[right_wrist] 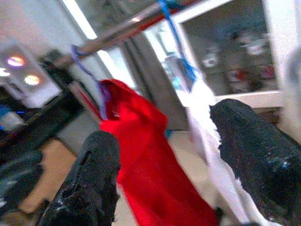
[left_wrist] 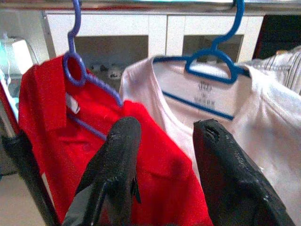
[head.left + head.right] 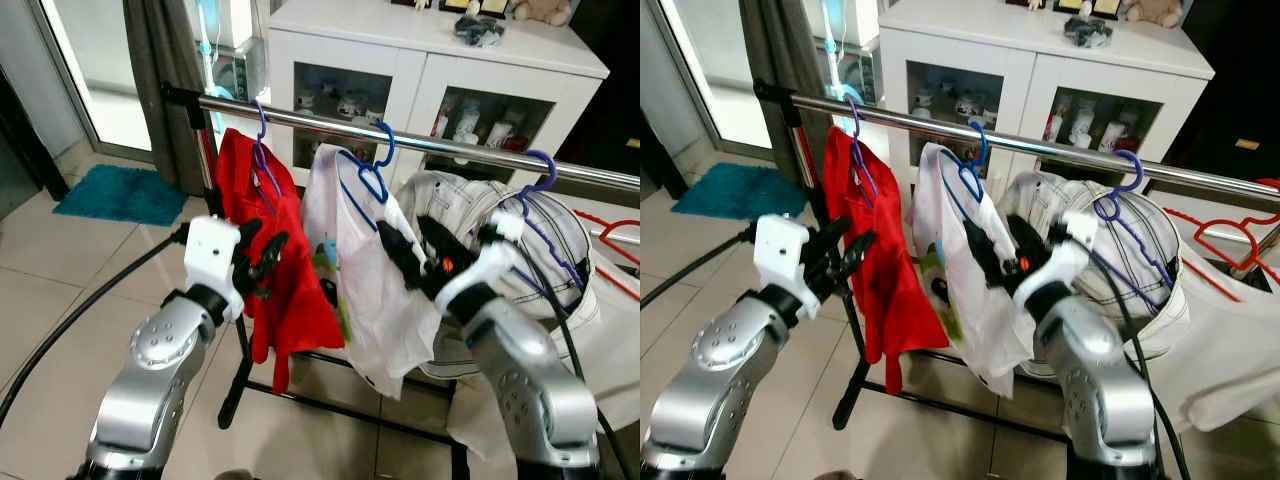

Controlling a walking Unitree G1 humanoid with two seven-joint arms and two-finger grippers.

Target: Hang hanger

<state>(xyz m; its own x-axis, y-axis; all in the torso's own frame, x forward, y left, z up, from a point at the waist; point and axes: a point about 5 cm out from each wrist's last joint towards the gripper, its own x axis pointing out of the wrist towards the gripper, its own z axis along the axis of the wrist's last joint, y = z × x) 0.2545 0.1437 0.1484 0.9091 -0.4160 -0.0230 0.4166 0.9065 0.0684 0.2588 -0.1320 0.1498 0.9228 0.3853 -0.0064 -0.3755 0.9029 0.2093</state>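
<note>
A metal clothes rail (image 3: 440,143) runs across in front of me. From it hang a red shirt (image 3: 285,290) on a purple hanger (image 3: 262,150), a white shirt (image 3: 365,280) on a blue hanger (image 3: 372,178), and a striped shirt (image 3: 560,250) on another purple hanger (image 3: 535,185). My left gripper (image 3: 265,238) is open and holds nothing, just in front of the red shirt (image 2: 155,183). My right gripper (image 3: 407,230) is open too, against the front of the white shirt, below the blue hanger. A red hanger (image 3: 615,232) hangs at the far right of the rail.
Behind the rail stands a white cabinet (image 3: 430,55) with glass doors. A grey curtain (image 3: 160,60) and the rack's black upright (image 3: 205,160) are at the left, and a teal mat (image 3: 120,193) lies on the tiled floor. The rack's base bars (image 3: 330,405) cross the floor below the clothes.
</note>
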